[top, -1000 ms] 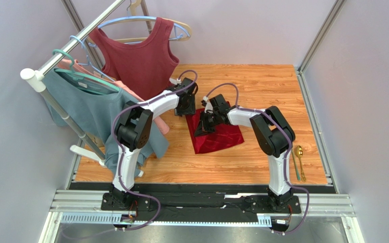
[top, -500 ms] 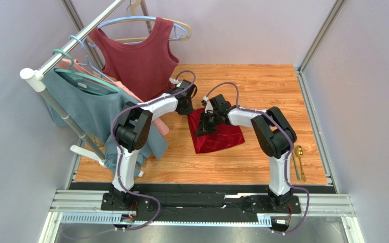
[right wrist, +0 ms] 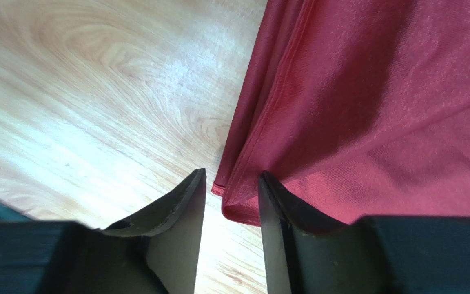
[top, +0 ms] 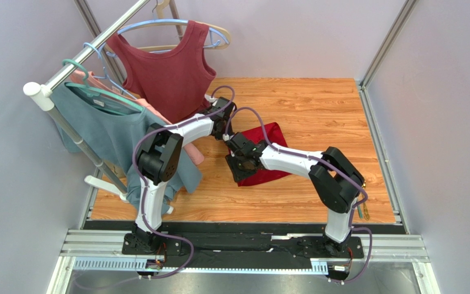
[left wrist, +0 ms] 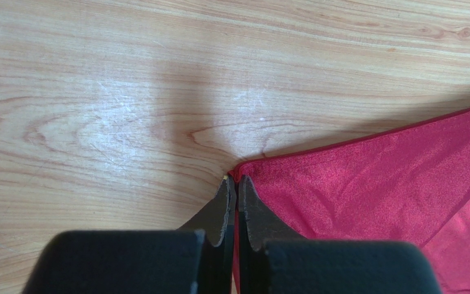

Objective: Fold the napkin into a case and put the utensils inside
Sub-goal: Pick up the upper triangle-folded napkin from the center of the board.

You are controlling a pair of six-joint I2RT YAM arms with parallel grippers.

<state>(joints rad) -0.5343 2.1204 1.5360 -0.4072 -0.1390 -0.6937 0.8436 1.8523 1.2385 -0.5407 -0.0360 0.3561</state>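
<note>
A rack [top: 66, 131] stands at the far left of the table [top: 317, 98], hung with a teal top [top: 96, 131] and a maroon top [top: 170, 73]. To its right, the left gripper [top: 226, 130] reaches down to the napkin's far left corner. In the left wrist view this gripper [left wrist: 236, 191] is clenched on that corner, with red cloth showing between the pressed fingers [left wrist: 253, 211].

The napkin [top: 272, 136] lies on the wood in the middle of the table, folded over on itself, with its layers showing along the left edge [right wrist: 372, 110]. From the held corner, its hem runs away to the right [left wrist: 372, 177].

The right gripper [top: 238, 170] sits at the napkin's near left corner. Its fingers [right wrist: 179, 211] stand apart, released. The cloth's corner lies between the tips [right wrist: 231, 184] and is not pinched.

At the near right edge, a bit of the gold utensils [top: 364, 212] peeks out from behind the right arm, well apart from the napkin.
</note>
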